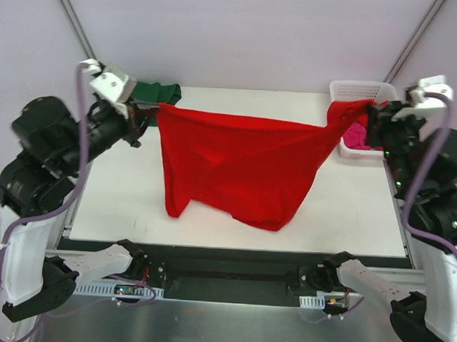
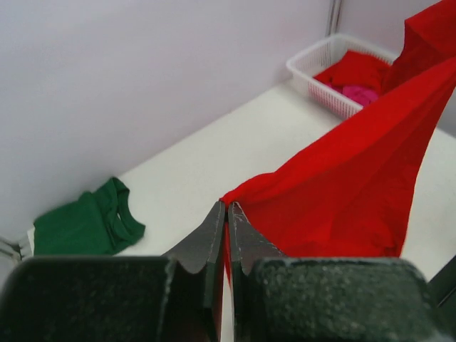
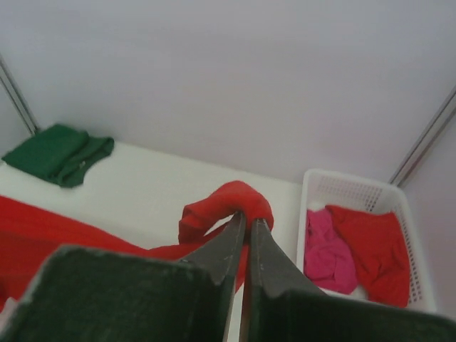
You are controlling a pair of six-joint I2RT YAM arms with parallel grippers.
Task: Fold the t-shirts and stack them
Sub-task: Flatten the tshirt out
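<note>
White and flat, the surface (image 1: pixel 362 213) is backed by pale walls, and the arm bases are seen at 6 o'clock in the top view. A bright red t-shirt (image 1: pixel 236 167) is held stretched above the middle of the surface, spanning from 9 o'clock to 3 o'clock. Its upper edge is pulled taut, while the rest hangs in slack folds toward 6 o'clock. Whether the lowest fold touches the surface cannot be told.

At the 9 o'clock end a corner of the cloth is pinched by the left gripper (image 1: pixel 150 108), whose jaws are pressed together on the fabric. At the 3 o'clock end a bunched loop of the same shirt is clamped between the jaws of the right gripper (image 1: pixel 369 108), which are likewise drawn together on it.

A dark green t-shirt (image 1: pixel 158 91) is laid folded at 11 o'clock, near the far edge and just behind the left gripper. A white lattice basket (image 1: pixel 359 89) is set at 2 o'clock, just beside the right gripper. A pink t-shirt (image 1: pixel 356 136) and a second red t-shirt (image 3: pixel 374 242) are heaped side by side in it.
</note>
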